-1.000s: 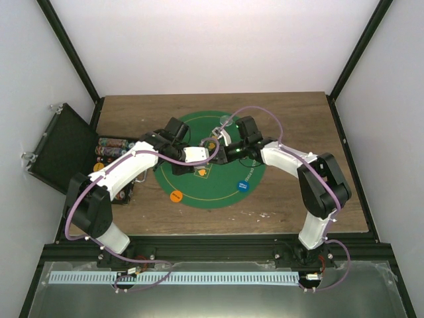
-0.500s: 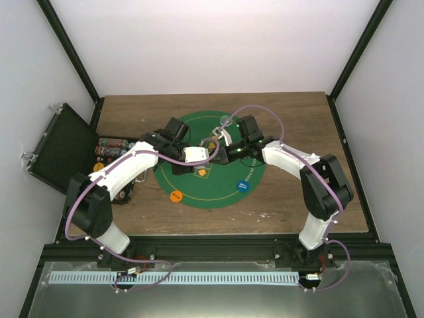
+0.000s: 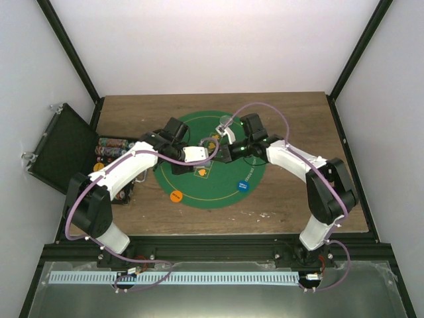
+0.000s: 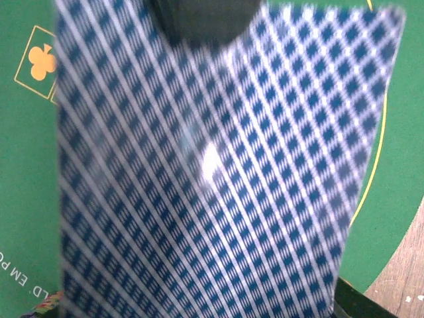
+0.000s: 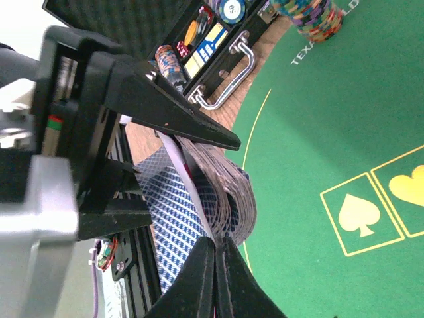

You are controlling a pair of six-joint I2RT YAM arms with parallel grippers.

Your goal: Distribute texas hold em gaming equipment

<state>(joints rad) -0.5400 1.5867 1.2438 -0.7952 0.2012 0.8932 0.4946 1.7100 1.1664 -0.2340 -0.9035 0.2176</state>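
Nearly at the bottom edge of the right wrist view, the right fingers (image 5: pixel 199 281) are closed to a point. They appear to pinch the edge of one card (image 5: pixel 173 218) at the rim of a deck of cards (image 5: pixel 232 192). The left fingers (image 5: pixel 159 99), about half open, clamp that bowed deck above the green mat (image 5: pixel 318 132), near the middle of the overhead frame.

If the pinch has caught two cards, or the clamp is too firm, a pull could drag out extra cards or spill the deck onto the mat. A shallow pinch could also slip off.

The fingertips hide the contact, so it is unclear whether exactly one card is caught. A blurred blue-checked card back fills the left wrist view. An orange disc (image 3: pixel 175 196) and a blue disc (image 3: pixel 244 187) lie on the mat's lower part in the overhead view. The clear disc lies near the mat's top edge.
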